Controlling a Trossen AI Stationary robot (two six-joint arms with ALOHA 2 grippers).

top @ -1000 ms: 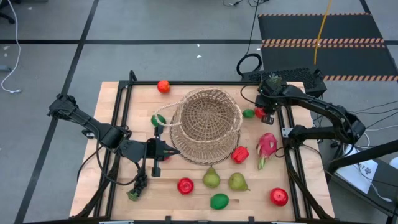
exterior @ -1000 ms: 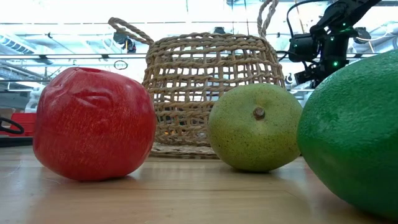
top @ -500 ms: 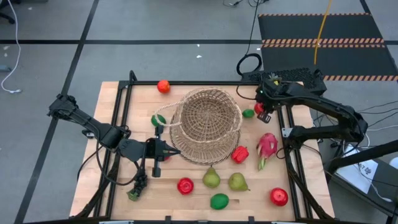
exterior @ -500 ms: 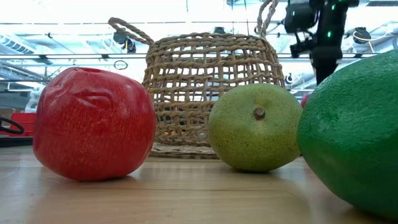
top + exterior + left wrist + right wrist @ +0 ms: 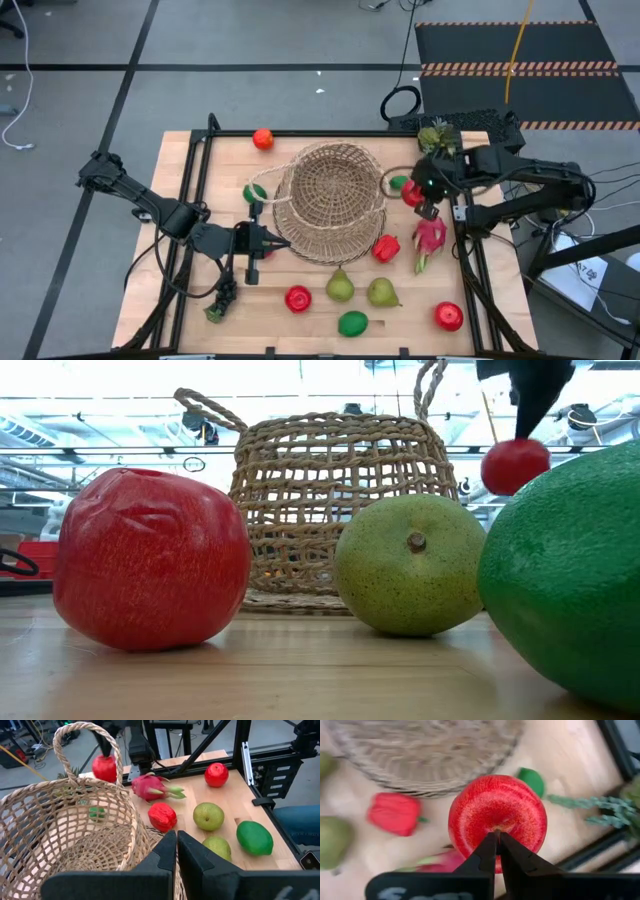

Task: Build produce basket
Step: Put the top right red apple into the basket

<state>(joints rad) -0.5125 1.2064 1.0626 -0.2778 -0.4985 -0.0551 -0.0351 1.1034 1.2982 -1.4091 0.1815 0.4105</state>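
1. The wooden table (image 5: 180, 300) carried everything, with both dark arms reaching over it.
2. The basket (image 5: 332, 200) sat near the table's middle, lying tilted in the high view with its mouth upward; no fruit showed inside it.
3. The right gripper (image 5: 422, 200) hung just beside the basket's right rim, its fingers clamped on a small red round fruit (image 5: 411, 193) lifted clear of the table.
4. The left gripper (image 5: 278, 241) rested at the basket's left edge with its fingers pressed together, holding nothing that could be seen.
5. The pink dragon fruit (image 5: 429, 236) lay below the right gripper.
6. Two green pears (image 5: 340, 287) and a lime (image 5: 352, 323) lay along the near side, among other red fruits (image 5: 298, 298).
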